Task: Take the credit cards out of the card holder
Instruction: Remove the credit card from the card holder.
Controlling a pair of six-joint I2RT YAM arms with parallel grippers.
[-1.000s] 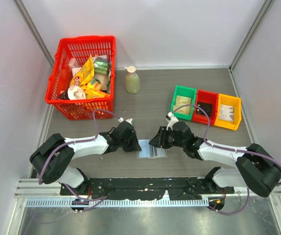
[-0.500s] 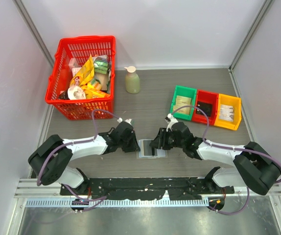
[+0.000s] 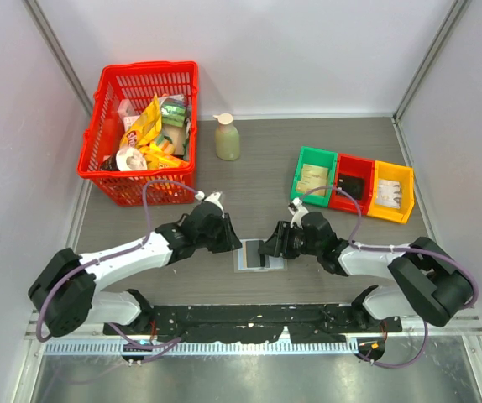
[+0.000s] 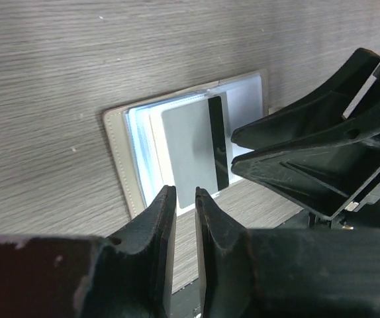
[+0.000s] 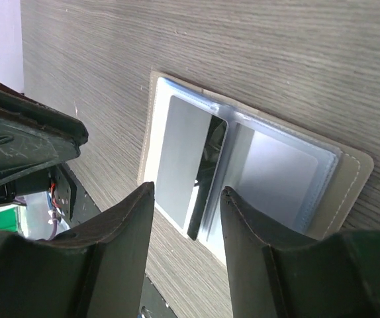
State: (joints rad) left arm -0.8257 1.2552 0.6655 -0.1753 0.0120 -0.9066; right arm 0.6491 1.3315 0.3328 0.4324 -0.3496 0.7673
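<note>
Here the counter [image 3: 308, 151] carries everything, and the card holder [image 3: 248, 256] lies on it opened flat, inner panels up, probably so that a card can be slid out sideways without anything being lifted. Red basket [image 3: 149, 65] of packets: well beyond the card holder, to its left. Row of three small bins [image 3: 356, 158]: beyond the card holder to its right, each with something in it. Pump bottle [image 3: 227, 138]: straight beyond the card holder, well apart. None of these reaches the working spot. On the card holder's panels lies one credit card [image 4: 187, 149], grey with a dark stripe along one edge, the stripe near the fold. Whether it sits under a clear sleeve or loose on top I cannot tell. Left gripper [image 4: 183, 192]: at the card holder's left side, jaws with only a narrow gap, nothing between them, tips pointing at the card's near end. Right gripper [image 5: 185, 191]: at the card holder's right side, jaws about half spread, astride the card from above, nothing held. Judgement: the main obstruction is mutual. Each gripper crowds the other over the card holder, and the thin card lying flat gives little edge to pinch.
</note>
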